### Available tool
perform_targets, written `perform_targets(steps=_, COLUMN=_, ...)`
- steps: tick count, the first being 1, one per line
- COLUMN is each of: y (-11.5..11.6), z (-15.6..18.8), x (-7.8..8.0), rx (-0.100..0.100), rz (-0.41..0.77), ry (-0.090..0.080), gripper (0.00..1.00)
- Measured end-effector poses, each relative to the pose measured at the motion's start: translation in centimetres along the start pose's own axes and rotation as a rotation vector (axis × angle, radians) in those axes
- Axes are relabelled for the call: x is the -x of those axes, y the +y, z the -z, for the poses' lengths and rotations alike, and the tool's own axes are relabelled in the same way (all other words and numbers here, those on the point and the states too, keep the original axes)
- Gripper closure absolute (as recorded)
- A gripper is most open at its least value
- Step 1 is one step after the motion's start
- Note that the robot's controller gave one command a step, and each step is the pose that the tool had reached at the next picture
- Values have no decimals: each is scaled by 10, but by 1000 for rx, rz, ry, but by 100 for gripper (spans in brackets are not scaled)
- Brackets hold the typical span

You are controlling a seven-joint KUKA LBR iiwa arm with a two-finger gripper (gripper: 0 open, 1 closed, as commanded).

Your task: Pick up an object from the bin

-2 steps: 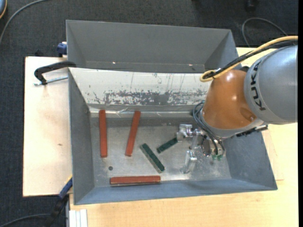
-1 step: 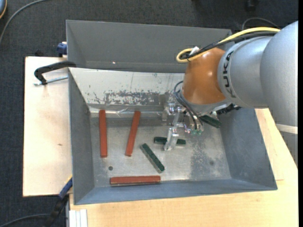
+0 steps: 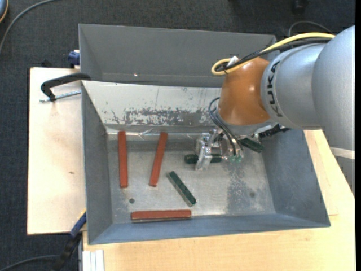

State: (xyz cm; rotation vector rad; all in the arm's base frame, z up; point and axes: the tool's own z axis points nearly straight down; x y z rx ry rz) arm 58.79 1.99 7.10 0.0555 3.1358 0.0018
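Observation:
My gripper [image 3: 216, 154] hangs low over the back middle of the bin floor, open, with one silver finger [image 3: 202, 153] to the left and the other [image 3: 230, 151] to the right. A dark green stick [image 3: 190, 160] lies at the left finger's tip and pokes out to its left. A second green piece [image 3: 253, 145] shows just right of the gripper, partly hidden by the wrist. Another dark green stick [image 3: 181, 187] lies slantwise on the floor in front of the gripper, apart from it.
Two red sticks [image 3: 122, 158] [image 3: 158, 158] lie side by side at the left. A third red stick [image 3: 161, 214] lies along the front wall. The arm with its orange cover overhangs the bin's back right.

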Motion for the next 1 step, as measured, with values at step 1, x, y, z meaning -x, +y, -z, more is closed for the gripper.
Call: perform_targets(steps=1, y=23, z=161, x=-3, rx=0, rz=79, ry=-5, gripper=100)
